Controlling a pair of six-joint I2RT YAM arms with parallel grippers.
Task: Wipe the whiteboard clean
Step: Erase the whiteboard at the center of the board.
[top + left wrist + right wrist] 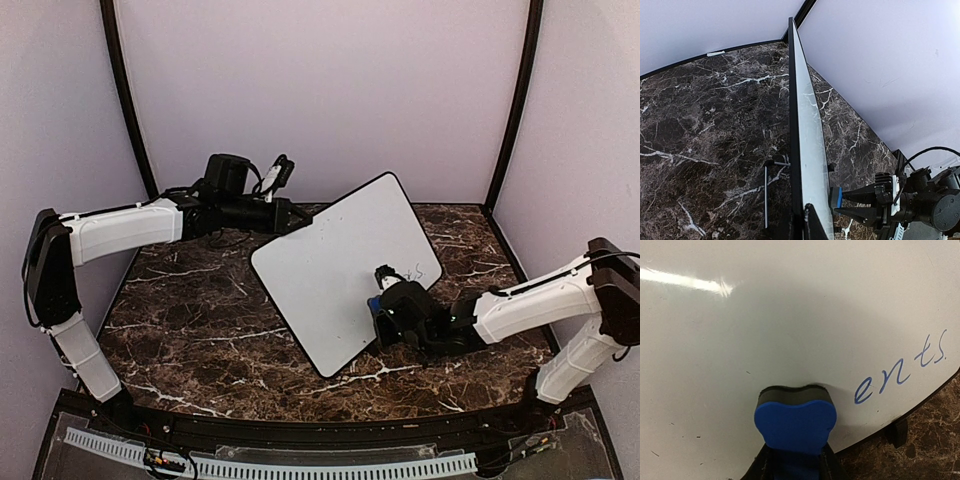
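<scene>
Bottom of the right wrist view: the right gripper point(796, 466) is clenched on the blue eraser point(796, 422), whose dark felt edge is pressed flat against the whiteboard point(765, 325). Now here's what matters. The blue lettering point(900, 372), reading "ents.", sits to the right of the eraser and a little higher in the frame. It is clear of the felt, and its line climbs from lower left to upper right, following the board's curved edge. Past that edge is the dark marble table point(940, 440). The rest of the board face in this view looks clean apart from a few small specks.

From above it's the same story: the eraser is on the board's lower right side, with faint writing just beyond it toward the right corner. The board sits cornerwise over the middle of the table. On the far side, the left gripper point(290, 216) is clamped on the board's upper left edge, holding it.

So the right arm is the one in reach. I'd judge the coming stroke wants a sweep rightward and up along that line of letters, with the left holding firm.
</scene>
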